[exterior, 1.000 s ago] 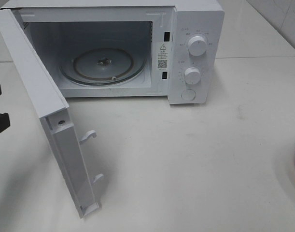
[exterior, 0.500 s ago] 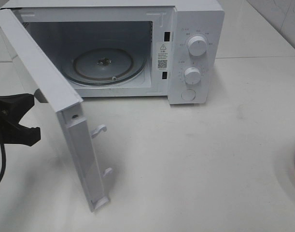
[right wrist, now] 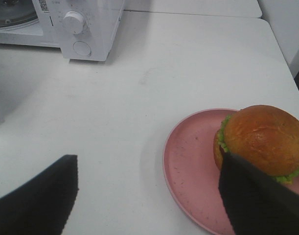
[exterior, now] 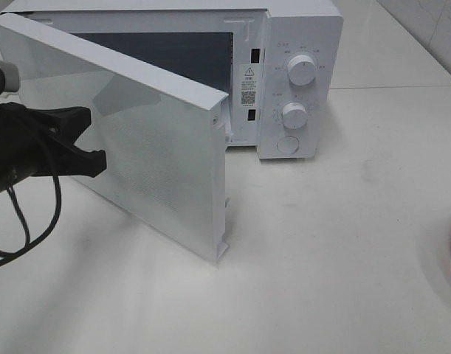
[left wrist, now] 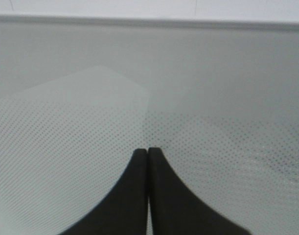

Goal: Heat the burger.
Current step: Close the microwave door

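So the left gripper (exterior: 92, 140) is sitting w/ its tips pressed together, nothing between them, and it's leaning those closed tips flat against the outer face of the microwave door (exterior: 159, 158). Makes sense imo: a pinched-shut gripper works as a blunt poker, so it's pushing on the panel rather than grabbing any edge. In the left wrist view the fingertips (left wrist: 139, 161) are touching each other right up against the dotted mesh of the door window, so contact looks real, not just close.

Weird part: the door is standing partway across the microwave (exterior: 299, 81) opening, blocking most of the cavity from the high cam, but the burger (right wrist: 264, 139) isn't in there afaict. It's sitting on the pink plate (right wrist: 188, 171) out on the white table (exterior: 336, 243), well apart from the oven, off to the right side. Only a sliver of the plate's rim is showing at the right edge of the high view.

The right gripper (right wrist: 149, 196) is hanging over that plate w/ its jaws spread wide, one finger near the bun, the other out over bare table. Not clamping anything. Prob parked there ready to scoop the burger.

My read: if that door is heading shut, the heating step is going nowhere, bc the food needs to go in first. Can't tell direction from this alone tho.
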`<state>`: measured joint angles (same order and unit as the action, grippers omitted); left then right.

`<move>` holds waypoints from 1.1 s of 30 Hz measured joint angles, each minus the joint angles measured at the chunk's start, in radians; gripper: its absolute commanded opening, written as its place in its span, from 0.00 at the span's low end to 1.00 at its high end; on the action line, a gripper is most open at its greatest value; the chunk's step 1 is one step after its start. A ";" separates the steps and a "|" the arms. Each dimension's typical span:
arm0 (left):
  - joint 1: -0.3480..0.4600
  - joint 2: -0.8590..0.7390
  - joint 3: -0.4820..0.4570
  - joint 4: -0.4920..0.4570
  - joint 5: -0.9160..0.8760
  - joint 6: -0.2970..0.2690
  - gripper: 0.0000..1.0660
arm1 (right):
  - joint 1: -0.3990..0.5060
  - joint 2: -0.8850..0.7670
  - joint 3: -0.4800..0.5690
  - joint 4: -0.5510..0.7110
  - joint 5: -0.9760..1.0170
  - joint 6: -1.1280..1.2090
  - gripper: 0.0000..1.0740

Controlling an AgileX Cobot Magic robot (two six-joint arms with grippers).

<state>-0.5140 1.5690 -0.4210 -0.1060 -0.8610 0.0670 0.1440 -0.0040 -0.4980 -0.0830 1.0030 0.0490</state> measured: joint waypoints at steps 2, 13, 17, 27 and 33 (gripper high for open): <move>-0.024 0.031 -0.038 -0.034 0.000 0.000 0.00 | 0.000 0.000 0.000 0.000 0.000 0.000 0.71; -0.122 0.147 -0.186 -0.217 0.000 0.060 0.00 | 0.000 0.000 0.000 0.000 0.000 0.000 0.71; -0.153 0.189 -0.246 -0.300 0.000 0.116 0.00 | 0.000 0.000 0.000 0.000 0.000 0.000 0.71; -0.173 0.284 -0.389 -0.416 0.038 0.169 0.00 | 0.000 0.000 0.000 0.000 0.000 0.000 0.71; -0.173 0.323 -0.461 -0.446 0.056 0.185 0.00 | 0.000 0.000 0.000 0.000 0.000 0.000 0.71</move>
<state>-0.6870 1.8920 -0.8820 -0.5520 -0.8050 0.2520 0.1440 -0.0040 -0.4980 -0.0830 1.0030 0.0490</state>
